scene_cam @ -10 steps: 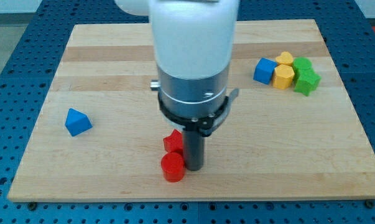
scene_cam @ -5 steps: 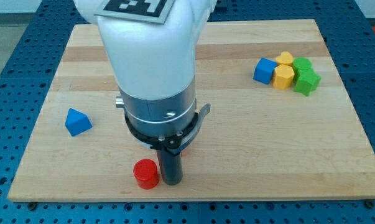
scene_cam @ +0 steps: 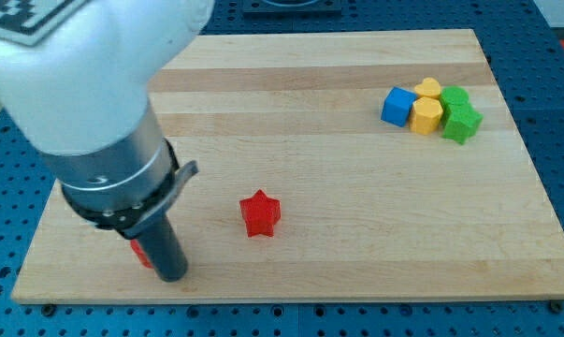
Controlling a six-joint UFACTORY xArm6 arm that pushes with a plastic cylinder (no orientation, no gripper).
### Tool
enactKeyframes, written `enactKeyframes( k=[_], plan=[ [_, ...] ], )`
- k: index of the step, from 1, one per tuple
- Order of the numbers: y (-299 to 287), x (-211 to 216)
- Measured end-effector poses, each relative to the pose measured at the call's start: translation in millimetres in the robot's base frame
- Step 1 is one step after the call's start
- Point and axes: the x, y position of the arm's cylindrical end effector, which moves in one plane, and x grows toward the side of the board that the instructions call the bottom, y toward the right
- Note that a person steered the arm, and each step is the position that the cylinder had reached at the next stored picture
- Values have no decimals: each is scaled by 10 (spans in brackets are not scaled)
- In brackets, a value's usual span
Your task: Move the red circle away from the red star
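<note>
My tip (scene_cam: 172,274) sits lower left of frame, touching the red circle (scene_cam: 140,252), which is mostly hidden behind the rod. No pincer on this rig. Red star (scene_cam: 260,213) lies well apart, right of it, on the counter (scene_cam: 310,112).

red circle (scene_cam: 140,252) mostly hidden behind the rod, blue triangle fully covered by the arm, arm cut off at the view's top

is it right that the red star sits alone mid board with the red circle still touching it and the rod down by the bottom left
Not quite. In the camera view the red circle is not touching the red star: it lies well off toward the view's left, mostly hidden behind my tip. The rest holds: the star sits alone mid board and the rod is near the bottom left.
</note>
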Motion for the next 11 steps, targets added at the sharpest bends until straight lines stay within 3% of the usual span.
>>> enactKeyframes(
  k=[1, 2, 4, 8, 10, 11],
  plan=[
    [-195, -18],
    [71, -11],
    [45, -252],
    [-713, -477],
    [-391, -483],
    [-56, -738]
  ],
)
